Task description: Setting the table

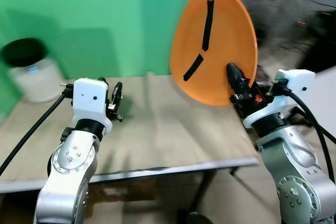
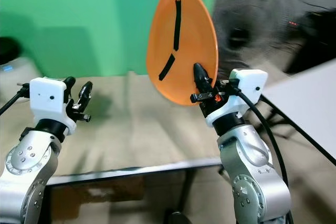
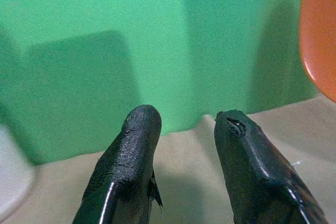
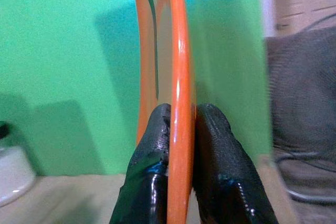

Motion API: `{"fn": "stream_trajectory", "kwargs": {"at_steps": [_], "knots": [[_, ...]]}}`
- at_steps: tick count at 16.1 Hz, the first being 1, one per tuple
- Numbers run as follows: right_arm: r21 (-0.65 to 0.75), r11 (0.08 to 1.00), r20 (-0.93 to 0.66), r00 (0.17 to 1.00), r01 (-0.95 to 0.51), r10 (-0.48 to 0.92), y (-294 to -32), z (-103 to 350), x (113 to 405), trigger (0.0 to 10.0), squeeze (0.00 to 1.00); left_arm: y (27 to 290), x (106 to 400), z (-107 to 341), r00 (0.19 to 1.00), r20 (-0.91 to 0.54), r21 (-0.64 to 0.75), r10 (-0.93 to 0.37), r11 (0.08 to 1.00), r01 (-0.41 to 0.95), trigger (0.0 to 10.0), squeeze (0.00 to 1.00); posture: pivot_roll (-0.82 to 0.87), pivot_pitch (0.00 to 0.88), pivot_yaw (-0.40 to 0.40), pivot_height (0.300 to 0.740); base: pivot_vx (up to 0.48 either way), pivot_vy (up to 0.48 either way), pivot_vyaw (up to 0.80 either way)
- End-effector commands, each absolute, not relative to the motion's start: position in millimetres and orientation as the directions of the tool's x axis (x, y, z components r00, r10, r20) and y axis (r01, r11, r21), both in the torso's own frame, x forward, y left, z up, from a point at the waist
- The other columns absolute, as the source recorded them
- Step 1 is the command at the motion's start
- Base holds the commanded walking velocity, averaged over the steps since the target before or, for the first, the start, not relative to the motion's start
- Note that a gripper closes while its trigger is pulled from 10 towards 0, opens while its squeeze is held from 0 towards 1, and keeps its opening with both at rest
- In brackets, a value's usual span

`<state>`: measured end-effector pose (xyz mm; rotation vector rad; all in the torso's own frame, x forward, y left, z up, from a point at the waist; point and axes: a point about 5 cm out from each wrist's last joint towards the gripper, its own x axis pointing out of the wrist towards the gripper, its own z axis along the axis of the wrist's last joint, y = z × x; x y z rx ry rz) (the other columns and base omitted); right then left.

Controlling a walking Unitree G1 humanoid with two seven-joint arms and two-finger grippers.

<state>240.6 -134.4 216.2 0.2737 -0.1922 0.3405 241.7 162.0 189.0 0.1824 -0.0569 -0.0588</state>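
An orange plate (image 1: 215, 40) with two black tape strips on its face stands almost upright in the air over the table's right edge. My right gripper (image 1: 234, 77) is shut on its lower rim, and the rim (image 4: 181, 103) runs between the two black fingers. My left gripper (image 1: 114, 98) hovers well above the left half of the beige-covered table (image 1: 168, 129), open, with nothing between its fingers (image 3: 131, 156).
A white jar with a black lid (image 1: 30, 72) stands at the table's far left corner. A green wall (image 1: 105, 19) rises behind the table. A dark fan (image 1: 286, 19) and a grey surface lie to the right.
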Motion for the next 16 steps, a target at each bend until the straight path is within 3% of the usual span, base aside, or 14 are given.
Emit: {"fn": "stream_trajectory", "kwargs": {"at_steps": [1, 12, 16], "knots": [[0.220, 0.902, 0.286, 0.909, -0.371, 0.304, -133.7, 224.4, 239.5, 10.0, 0.00, 161.5, 239.4, 190.6, 0.997, 0.052, 0.186, -0.058, 0.981, 0.047, 10.0, 0.00, -0.06, 0.020, -0.013, 0.740, 0.000, 0.000, -0.80], [0.230, 0.893, 0.291, 0.903, -0.387, 0.317, -133.1, 224.9, 240.2, 10.0, 0.00, 166.3, 240.0, 190.6, 0.999, 0.041, 0.153, -0.014, 0.988, 0.007, 10.0, 0.00, -0.06, 0.018, -0.018, 0.740, 0.000, 0.000, -0.80], [0.221, 0.894, 0.280, 0.903, -0.390, 0.325, -131.8, 223.9, 241.0, 10.0, 0.00, 165.0, 241.8, 194.6, 0.997, 0.071, 0.083, -0.009, 0.997, 0.003, 10.0, 0.00, -0.07, 0.015, -0.017, 0.740, 0.000, 0.000, -0.80]]}}
